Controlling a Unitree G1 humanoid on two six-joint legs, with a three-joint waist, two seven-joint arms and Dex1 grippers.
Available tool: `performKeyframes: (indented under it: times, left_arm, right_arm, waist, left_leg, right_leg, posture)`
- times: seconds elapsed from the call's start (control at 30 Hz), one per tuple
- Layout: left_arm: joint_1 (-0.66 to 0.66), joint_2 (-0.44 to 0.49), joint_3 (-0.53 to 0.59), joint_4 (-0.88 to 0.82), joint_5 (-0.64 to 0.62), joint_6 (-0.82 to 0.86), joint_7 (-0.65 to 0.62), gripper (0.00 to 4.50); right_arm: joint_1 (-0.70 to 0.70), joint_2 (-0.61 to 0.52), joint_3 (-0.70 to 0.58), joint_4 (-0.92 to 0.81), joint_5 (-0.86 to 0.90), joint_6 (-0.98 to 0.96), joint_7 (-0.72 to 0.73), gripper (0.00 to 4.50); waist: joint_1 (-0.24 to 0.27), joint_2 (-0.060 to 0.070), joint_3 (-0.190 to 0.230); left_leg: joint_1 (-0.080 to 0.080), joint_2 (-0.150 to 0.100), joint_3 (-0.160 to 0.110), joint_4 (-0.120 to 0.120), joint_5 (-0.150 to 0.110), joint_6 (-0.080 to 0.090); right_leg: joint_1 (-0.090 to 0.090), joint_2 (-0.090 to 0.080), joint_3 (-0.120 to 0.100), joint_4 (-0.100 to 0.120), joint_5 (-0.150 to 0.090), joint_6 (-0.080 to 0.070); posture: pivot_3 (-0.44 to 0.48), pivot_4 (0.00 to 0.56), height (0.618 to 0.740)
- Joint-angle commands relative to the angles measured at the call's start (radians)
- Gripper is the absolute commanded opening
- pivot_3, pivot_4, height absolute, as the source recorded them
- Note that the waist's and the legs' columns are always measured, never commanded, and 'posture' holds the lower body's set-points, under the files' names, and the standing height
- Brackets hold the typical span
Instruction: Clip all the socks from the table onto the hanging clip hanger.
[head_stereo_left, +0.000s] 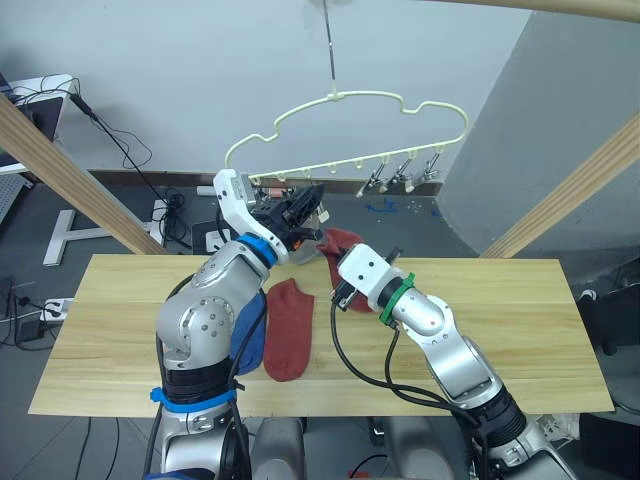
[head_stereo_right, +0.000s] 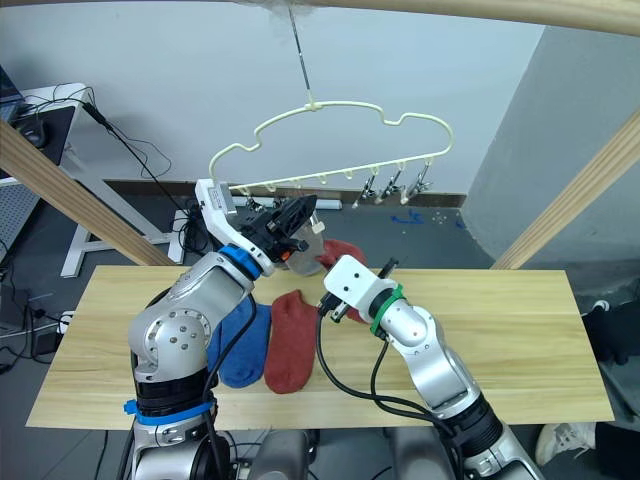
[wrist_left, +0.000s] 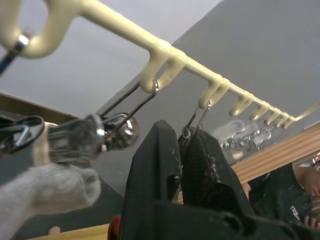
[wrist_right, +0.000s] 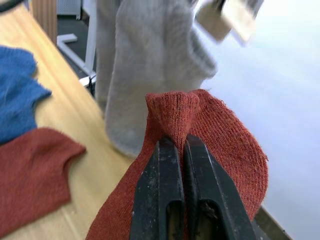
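A fold of a rust-red sock (wrist_right: 200, 130) is pinched between the closed fingers of the right tool (wrist_right: 182, 150), lifted well above the surface (head_stereo_left: 520, 330) beside a hanging light grey sock (wrist_right: 145, 65). The left tool (wrist_left: 182, 150) is raised to the clip hanger (head_stereo_left: 350, 110), its fingers nearly together around a small metal clip (wrist_left: 192, 125); whether the clip is squeezed cannot be told. On the surface, 1 more rust-red sock (head_stereo_right: 290, 340) and a blue sock (head_stereo_right: 240, 345) are laid side by side, below the left tool.
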Motion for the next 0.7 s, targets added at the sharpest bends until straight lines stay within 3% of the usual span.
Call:
performKeyframes:
  times: [0.03, 0.27, 0.7]
  left_arm:
    - [0.008, 0.011, -0.014, -0.013, 0.006, -0.025, -0.012, 0.16]
    - [0.016, 0.014, -0.017, -0.009, -0.002, -0.036, -0.01, 0.16]
    - [0.025, 0.019, -0.022, -0.012, -0.008, -0.044, -0.007, 0.16]
  right_arm:
    - [-0.007, 0.044, -0.002, -0.061, 0.006, -0.017, -0.028, 0.0]
    - [-0.041, 0.137, -0.055, -0.032, 0.069, 0.063, -0.031, 0.0]
    - [-0.086, 0.175, -0.092, -0.047, 0.133, 0.124, -0.032, 0.0]
  waist:
    - [0.0, 0.0, 0.0]
    - [0.0, 0.0, 0.0]
    - [0.0, 0.0, 0.0]
  left_leg:
    - [0.0, 0.0, 0.0, 0.0, 0.0, 0.0]
    - [0.0, 0.0, 0.0, 0.0, 0.001, -0.001]
    - [-0.001, 0.0, -0.001, -0.001, 0.001, -0.001]
  right_leg:
    - [0.0, 0.0, 0.0, 0.0, 0.0, 0.0]
    - [0.0, 0.0, 0.0, 0.0, 0.0, 0.0]
    - [-0.001, 0.0, -0.001, 0.0, 0.0, -0.001]
  posture:
    - [0.0, 0.308, 0.74]
    - [0.003, 0.305, 0.74]
    - [0.01, 0.304, 0.74]
